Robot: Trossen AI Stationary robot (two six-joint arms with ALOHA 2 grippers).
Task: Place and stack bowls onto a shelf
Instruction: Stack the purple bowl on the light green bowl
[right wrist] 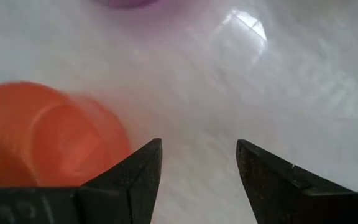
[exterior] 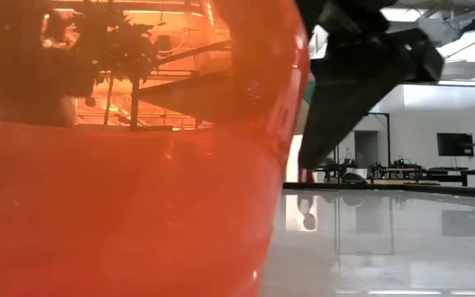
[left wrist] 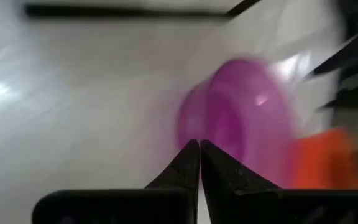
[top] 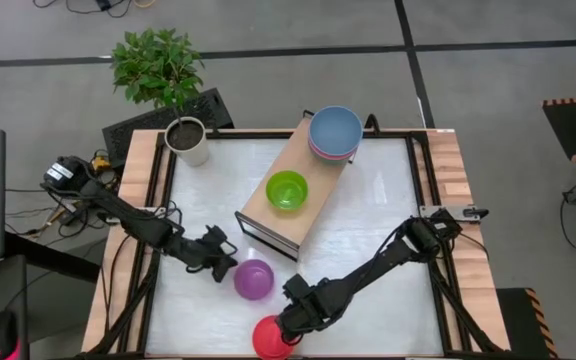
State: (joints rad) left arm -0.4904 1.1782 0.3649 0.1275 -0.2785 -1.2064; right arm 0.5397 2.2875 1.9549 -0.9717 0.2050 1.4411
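The light-wood shelf point(top: 268, 205) lies slantwise mid-table. It carries a blue bowl point(top: 335, 128) stacked on a pink one point(top: 320, 152) at its far end, and a green bowl point(top: 287, 190) at its middle. A purple bowl point(top: 254, 279) stands on the table, blurred in the left wrist view point(left wrist: 241, 118). My left gripper point(top: 225, 264) is shut just left of it point(left wrist: 199, 146). A red bowl point(top: 268, 340) sits at the near edge and fills the low view point(exterior: 122, 165). My right gripper point(top: 294, 318) is open point(right wrist: 197, 149), with the red bowl point(right wrist: 55, 137) beside one finger, not between the fingers. My left gripper's shut fingertips point(left wrist: 191, 155) point slantwise down toward the purple bowl from the table's left; I cannot tell whether they touch it. My right gripper's one finger point(right wrist: 138, 171) stands right next to the red bowl's side point(right wrist: 120, 134); I cannot tell whether it touches.
A white pot with soil point(top: 188, 140) stands at the table's far left corner, with a green plant point(top: 156, 65) growing in it. Bare table top point(top: 388, 220) lies right of the shelf. The red bowl sits close to the table's near edge point(top: 368, 352).
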